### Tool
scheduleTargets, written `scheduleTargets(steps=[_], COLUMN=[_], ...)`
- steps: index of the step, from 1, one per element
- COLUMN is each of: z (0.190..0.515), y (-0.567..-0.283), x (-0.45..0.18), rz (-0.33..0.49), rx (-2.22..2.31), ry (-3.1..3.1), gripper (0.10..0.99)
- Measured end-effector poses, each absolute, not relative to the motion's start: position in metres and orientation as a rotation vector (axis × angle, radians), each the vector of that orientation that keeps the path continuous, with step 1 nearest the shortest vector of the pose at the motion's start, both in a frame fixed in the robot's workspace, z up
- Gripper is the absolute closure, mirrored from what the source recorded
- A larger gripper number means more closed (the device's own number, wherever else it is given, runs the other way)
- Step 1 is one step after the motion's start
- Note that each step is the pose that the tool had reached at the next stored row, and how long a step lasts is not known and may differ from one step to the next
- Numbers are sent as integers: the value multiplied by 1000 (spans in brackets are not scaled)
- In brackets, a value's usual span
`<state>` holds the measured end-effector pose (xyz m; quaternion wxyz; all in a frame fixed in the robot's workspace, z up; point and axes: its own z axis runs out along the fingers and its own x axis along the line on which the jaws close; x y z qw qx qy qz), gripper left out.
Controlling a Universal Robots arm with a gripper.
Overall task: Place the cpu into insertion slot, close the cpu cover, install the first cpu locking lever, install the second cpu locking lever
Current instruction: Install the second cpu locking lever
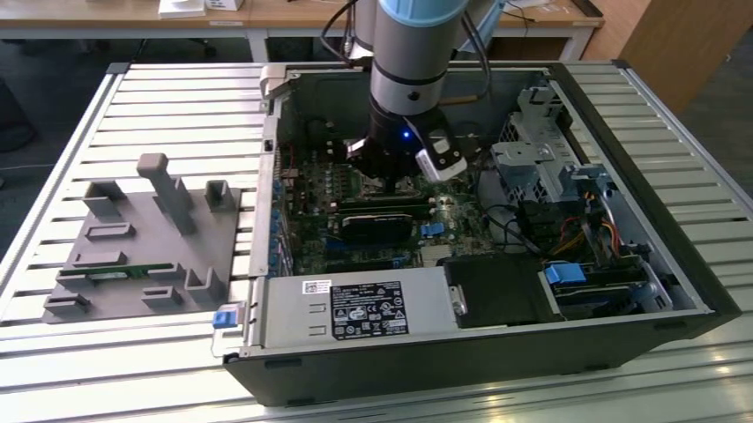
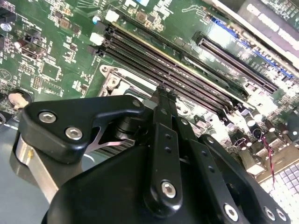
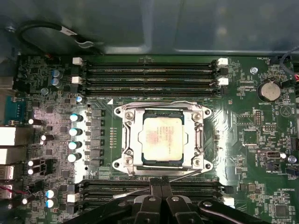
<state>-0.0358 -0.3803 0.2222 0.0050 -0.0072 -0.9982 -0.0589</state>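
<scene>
In the exterior view, your gripper (image 1: 394,181) reaches down into the open computer case (image 1: 659,291) on the slatted tabletop (image 1: 141,97), above the motherboard (image 1: 309,238).

In the second wrist view, the fingers (image 2: 164,100) are pressed together, holding nothing.

In the first wrist view, you see the cpu (image 3: 162,138) lying flat and square in its socket, edges parallel to the memory slots (image 3: 147,77), with the cpu cover (image 3: 131,140) closed flat around it.

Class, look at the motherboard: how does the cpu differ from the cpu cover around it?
The cpu is a solid, dull silver square plate; the cpu cover is a grey metal frame with a large square opening. The cpu is smaller and sits inside that opening; the cpu cover surrounds it, lying flat over the socket. Both are square, metallic and lie level on the green motherboard.
</scene>
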Motion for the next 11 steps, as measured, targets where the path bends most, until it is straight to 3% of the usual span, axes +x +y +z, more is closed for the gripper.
scheduleTargets(steps=[11], z=[222], y=[-389], x=[-47], rz=[-241], rx=[-22], ry=[-3122], gripper=[980])
